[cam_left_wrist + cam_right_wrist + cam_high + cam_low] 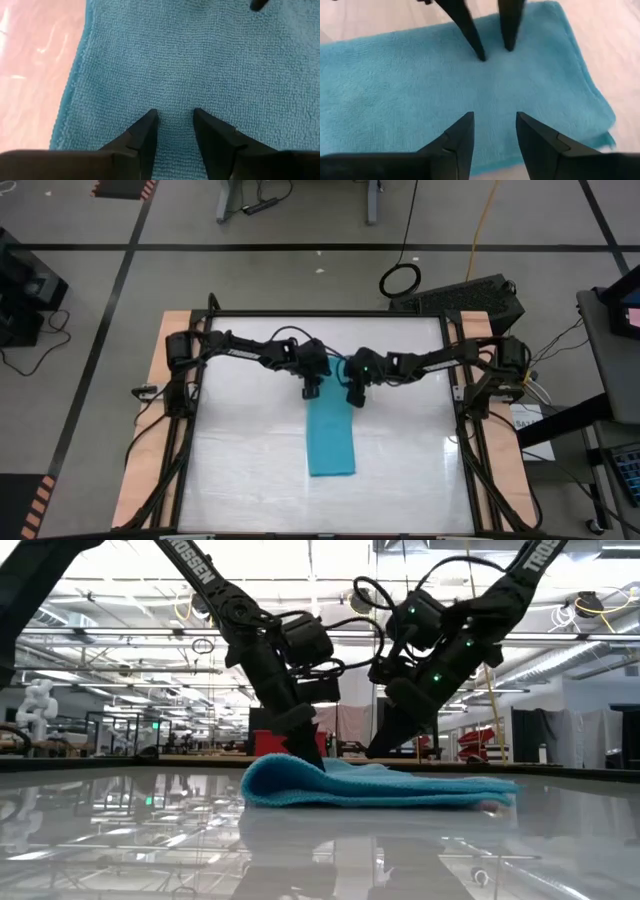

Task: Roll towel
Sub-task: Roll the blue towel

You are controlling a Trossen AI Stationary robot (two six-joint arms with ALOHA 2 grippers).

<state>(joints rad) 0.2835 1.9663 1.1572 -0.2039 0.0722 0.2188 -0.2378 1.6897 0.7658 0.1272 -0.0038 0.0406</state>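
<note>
The turquoise towel lies folded into a narrow strip on the white table, running from near the far edge to a little past mid-table. In the low view the towel lies flat, with a rounded fold at one end. My left gripper stands open at the strip's far end, on its left side, fingers slanting down onto the cloth. My right gripper is open beside it at the far end's right side, just over the towel. Nothing sits between either pair of fingers. My left gripper's open fingertips stand on the towel's top face near its far end, slanting down from the far side. No cloth is pinched between them, and the towel lies flat on the table. My right gripper: I cannot tell whether its fingertips touch the cloth below them.
A black frame borders the glossy table, with wooden boards outside it. Bare tabletop lies left and right of the towel. A dark keyboard-like case sits beyond the far right corner.
</note>
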